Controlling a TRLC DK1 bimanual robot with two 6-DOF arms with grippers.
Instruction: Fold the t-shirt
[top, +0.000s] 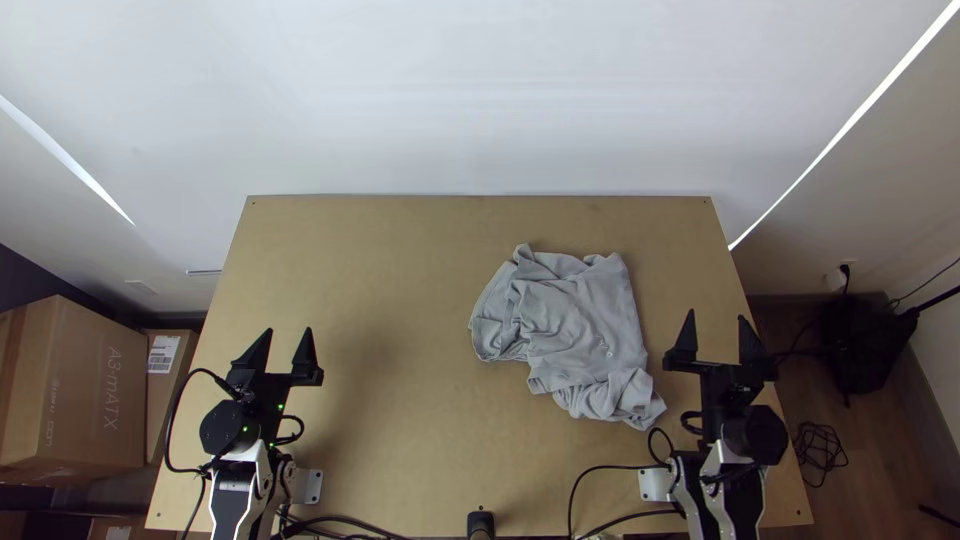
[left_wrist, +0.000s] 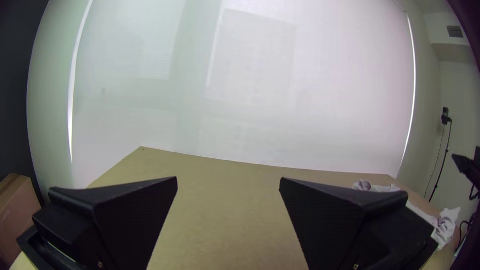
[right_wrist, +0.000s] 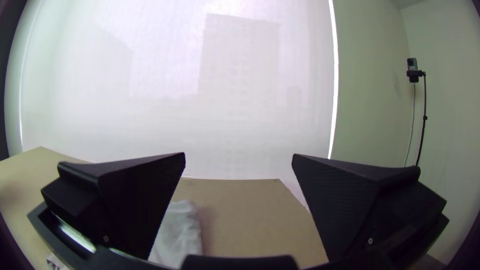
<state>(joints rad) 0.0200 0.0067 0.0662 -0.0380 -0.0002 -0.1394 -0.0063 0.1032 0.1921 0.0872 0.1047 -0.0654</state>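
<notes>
In the top view a grey t-shirt (top: 580, 325) lies bunched and wrinkled on the right half of the table. My left gripper (top: 284, 340) stands open at the table's left side, well apart from the cloth. Just right of the shirt, my right gripper (top: 716, 325) is open too and holds nothing. The left wrist view shows my left gripper (left_wrist: 228, 182) with a wide gap and the shirt (left_wrist: 445, 227) beyond one finger. In the right wrist view, part of the shirt (right_wrist: 179, 235) shows between the spread fingers of my right gripper (right_wrist: 239, 157).
The wooden table (top: 400, 260) has bare surface in its middle and left. Black cables (top: 590, 500) run along its near edge, by a small black device (top: 480, 524). Cardboard boxes (top: 75, 390) stand beyond the left edge, a black bag (top: 868, 340) beyond the right.
</notes>
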